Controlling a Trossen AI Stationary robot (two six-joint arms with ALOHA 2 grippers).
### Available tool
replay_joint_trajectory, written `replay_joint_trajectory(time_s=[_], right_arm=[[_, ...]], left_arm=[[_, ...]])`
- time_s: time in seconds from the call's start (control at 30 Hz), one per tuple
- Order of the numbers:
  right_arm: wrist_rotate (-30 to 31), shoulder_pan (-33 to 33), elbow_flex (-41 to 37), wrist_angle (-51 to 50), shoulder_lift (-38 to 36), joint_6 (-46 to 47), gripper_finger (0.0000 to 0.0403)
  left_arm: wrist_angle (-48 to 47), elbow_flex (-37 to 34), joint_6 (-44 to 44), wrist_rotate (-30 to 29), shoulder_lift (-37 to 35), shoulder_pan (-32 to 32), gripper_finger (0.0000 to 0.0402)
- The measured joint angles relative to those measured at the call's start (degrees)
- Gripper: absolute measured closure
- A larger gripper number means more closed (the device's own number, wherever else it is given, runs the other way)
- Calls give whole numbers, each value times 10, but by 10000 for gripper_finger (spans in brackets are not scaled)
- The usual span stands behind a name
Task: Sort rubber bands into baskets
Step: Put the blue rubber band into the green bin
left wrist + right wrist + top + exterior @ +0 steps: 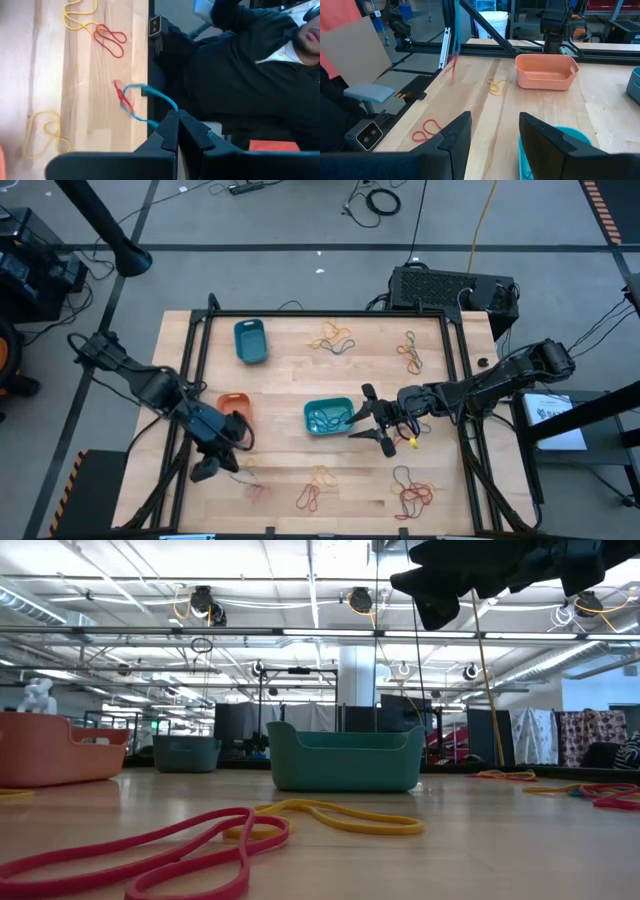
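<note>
The wooden table (290, 395) carries everything. The right arm reaches in from the right side, and the right gripper (372, 419) hangs above the table just beside the teal-green basket (328, 416), its fingers partly open and holding nothing. The left arm comes in from the left, and the left gripper (207, 469) is near the table's front left, fingers pinched shut on a blue-green rubber band (150, 102) that dangles with a red one caught on it. The orange basket (234, 404) sits beside the left arm; the darker blue basket (250, 341) stands farther back. The teal-green basket holds some blue-green bands. Loose rubber bands (410, 492) lie in small clusters along the front and back of the table.
</note>
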Motion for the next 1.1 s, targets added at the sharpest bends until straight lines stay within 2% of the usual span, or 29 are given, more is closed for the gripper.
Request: replay_joint_trajectory(time_s=[0.1, 0.2, 0.27, 0.33, 0.6, 0.83, 1.0, 1.1], right_arm=[[0, 0, 0, 0, 0, 0, 243], [0, 0, 0, 0, 0, 0, 243], [0, 0, 0, 0, 0, 0, 243], [0, 0, 0, -1, 0, 0, 243], [0, 0, 0, -2, 0, 0, 243], [0, 0, 0, -1, 0, 0, 243], [0, 0, 0, -1, 0, 0, 243], [0, 0, 0, 0, 0, 0, 243]], left_arm=[[-31, 20, 20, -25, -4, 0, 394], [-76, 21, 41, -94, -8, 0, 394], [-98, 8, 32, -129, -8, -3, 394], [-102, -18, 17, -132, -6, -5, 394], [-21, -151, -9, -76, 3, -5, 394], [152, -270, -70, 30, 3, -5, 394], [237, -300, -139, 79, 3, -5, 394], [354, -297, -155, 122, 3, -2, 394]])
